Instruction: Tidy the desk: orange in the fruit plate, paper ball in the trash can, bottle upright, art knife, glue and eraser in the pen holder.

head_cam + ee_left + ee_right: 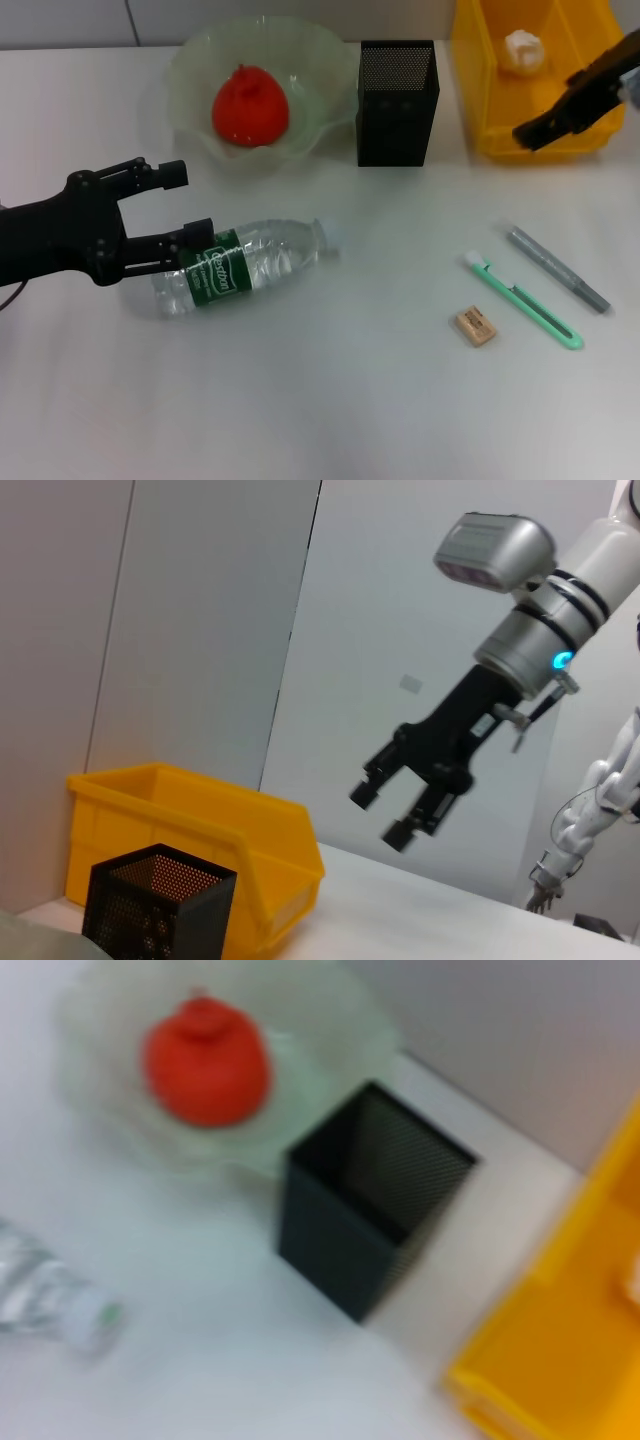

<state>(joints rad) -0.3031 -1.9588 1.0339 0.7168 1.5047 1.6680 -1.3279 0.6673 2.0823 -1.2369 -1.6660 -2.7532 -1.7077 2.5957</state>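
The bottle (240, 265) lies on its side with its white cap (90, 1325) pointing right. My left gripper (186, 206) is open at the bottle's base end, and its lower finger is above the bottle. The orange (250, 105) sits in the fruit plate (190, 60). The paper ball (522, 50) lies in the trash can (480, 120). My right gripper (530, 133) hovers open and holding nothing over the trash can's front edge; the left wrist view also shows the right gripper (385, 810). The art knife (525, 300), glue (558, 268) and eraser (474, 326) lie on the desk at the right.
The pen holder (397, 100) stands between the fruit plate and the trash can. In the right wrist view the orange (205, 1060), pen holder (370, 1210) and trash can (560, 1360) show from above. A grey wall rises behind the desk.
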